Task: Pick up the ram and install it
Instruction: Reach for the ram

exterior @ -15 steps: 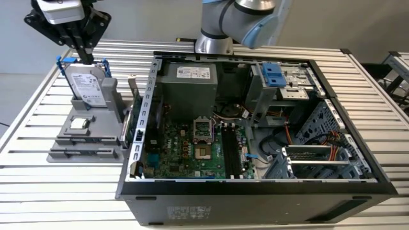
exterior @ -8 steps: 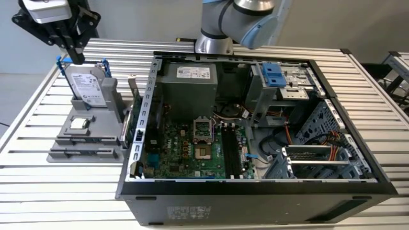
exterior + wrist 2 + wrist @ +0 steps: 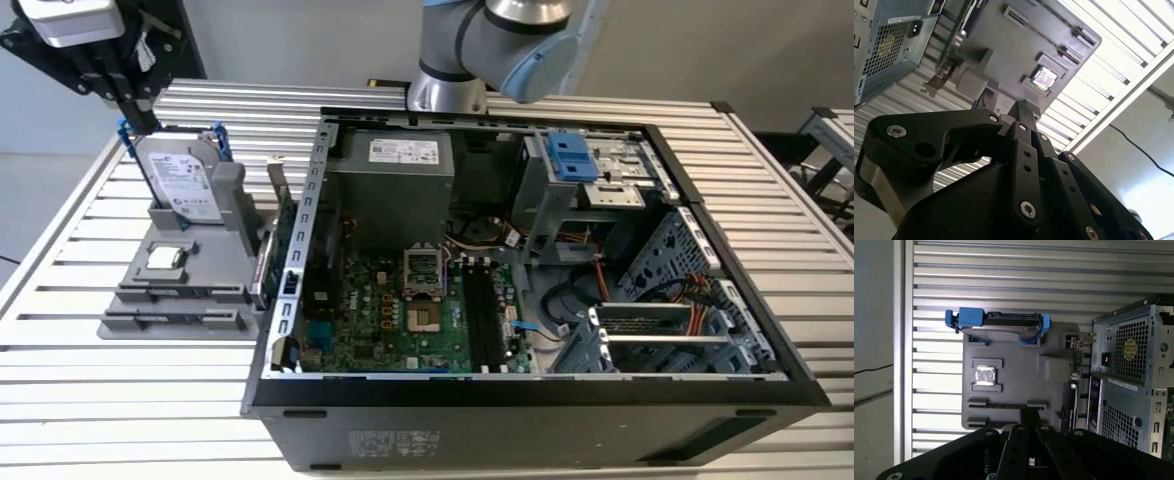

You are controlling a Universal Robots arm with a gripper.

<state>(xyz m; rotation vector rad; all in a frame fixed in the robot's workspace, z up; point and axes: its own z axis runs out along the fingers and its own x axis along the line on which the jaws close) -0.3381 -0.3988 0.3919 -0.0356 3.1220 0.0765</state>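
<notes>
A clean pick probably calls for centring over the long, narrow dark-green ram stick (image 3: 1006, 404) and squaring to its length. It seems to stand edge-up in a slot of the grey plastic holder (image 3: 1014, 385) on the ribbed metal counter (image 3: 1004, 285). The black end effector (image 3: 1029, 413) hovers above the holder, fingers together and holding nothing.
</notes>
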